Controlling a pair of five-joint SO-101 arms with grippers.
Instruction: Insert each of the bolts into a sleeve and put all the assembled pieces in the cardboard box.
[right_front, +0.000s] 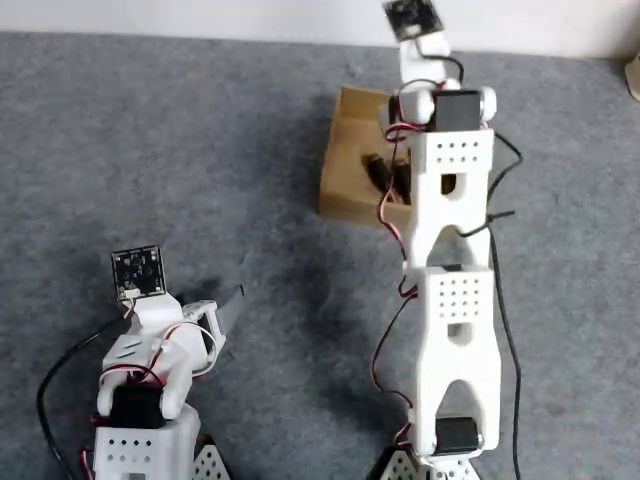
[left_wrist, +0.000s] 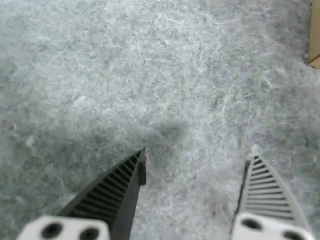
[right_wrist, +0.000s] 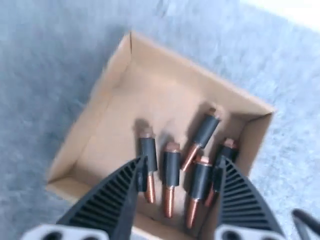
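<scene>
At the upper centre of the high view, the cardboard box (right_front: 350, 150) sits on the grey felt-covered desk (right_front: 200, 150), and the right arm (right_front: 455, 300) stretches from the lower right of the frame up over the box's right half. Dark assembled pieces (right_front: 385, 170) show inside the box, just beside the arm.

From the right wrist, the box (right_wrist: 140, 95) lies open below the right pincer (right_wrist: 182, 162), which hangs released above it, its two ribbed fingers partly open with nothing between them. Five assembled pieces lie on the box floor, grouped toward one corner. Each is a black sleeve (right_wrist: 171, 162) with a copper-coloured bolt (right_wrist: 168, 200) poking out of both ends. Four lie roughly side by side; the fifth (right_wrist: 205, 130) slants across beside them.

The left arm (right_front: 150, 370) is folded at the lower left of the high view, well apart from the box. Its left pincer (left_wrist: 199, 154) is released too, fingers wide over bare felt, with one edge of the box (left_wrist: 315, 45) showing.
</scene>
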